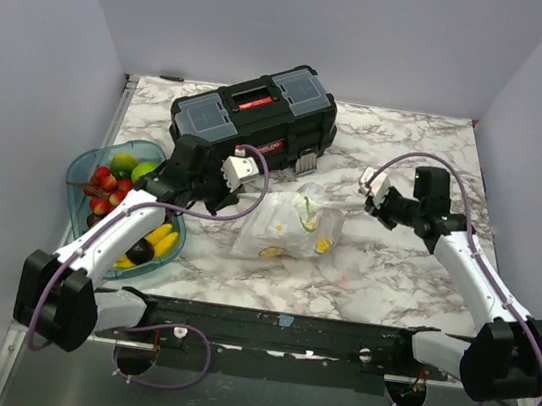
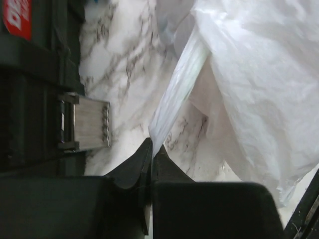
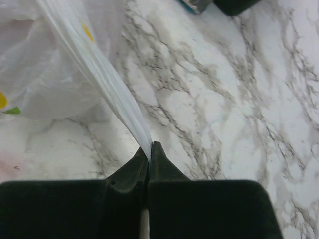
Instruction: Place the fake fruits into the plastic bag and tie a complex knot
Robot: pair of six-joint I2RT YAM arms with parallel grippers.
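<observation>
Both arms are on the plastic bag [image 1: 293, 228] now: the left gripper [image 2: 151, 148] is pinched tight on one twisted strip of it, and the right gripper [image 3: 149, 149] is clamped on the other. Each strip runs taut back to the bag, which lies mid-table between the arms with daisies and lemon slices printed on it. For a good knot I'd say cross the strips with even tension and keep the pull low. Thin film like this looks likely to stretch or tear if jerked, and a hard tug could drag the bag across the smooth marbled table top [image 1: 393, 271]. The black toolbox [image 1: 254, 110] sits close behind the left arm, so clearance is tight there. A teal tray [image 1: 79, 171] at left holds fruit, and plain pale walls [image 1: 306, 26] close in the sides and back.
</observation>
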